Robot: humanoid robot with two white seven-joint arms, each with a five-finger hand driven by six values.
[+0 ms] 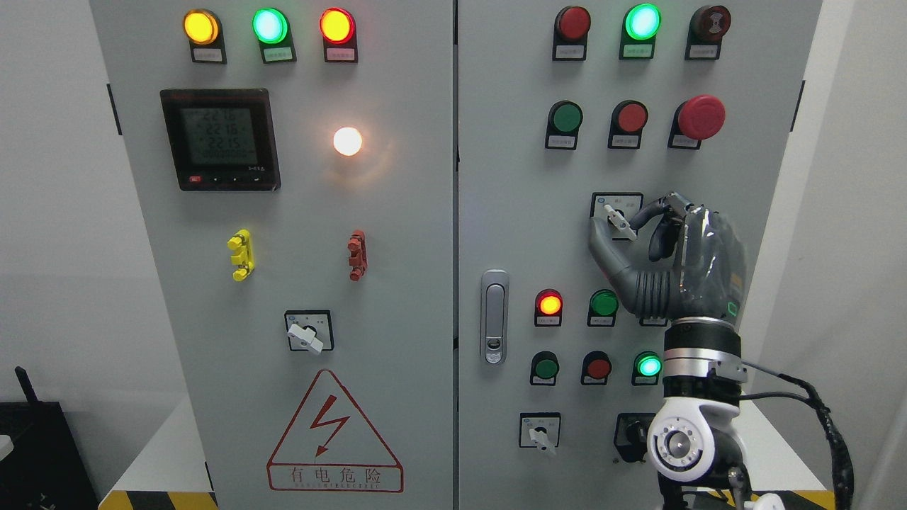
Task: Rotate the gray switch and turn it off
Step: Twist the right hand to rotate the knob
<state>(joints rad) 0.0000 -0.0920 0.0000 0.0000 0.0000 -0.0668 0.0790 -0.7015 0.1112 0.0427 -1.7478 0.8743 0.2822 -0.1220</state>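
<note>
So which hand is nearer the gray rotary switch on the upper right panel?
Right. The right hand has thumb and fingers pinching the gray switch. The left hand is out of view.

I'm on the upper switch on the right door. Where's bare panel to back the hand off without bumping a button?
The right hand pinches the gray switch. Bare panel lies left of it, up to the door seam and above the door handle. Crowded: the button row above and the lamp cluster below.
</note>
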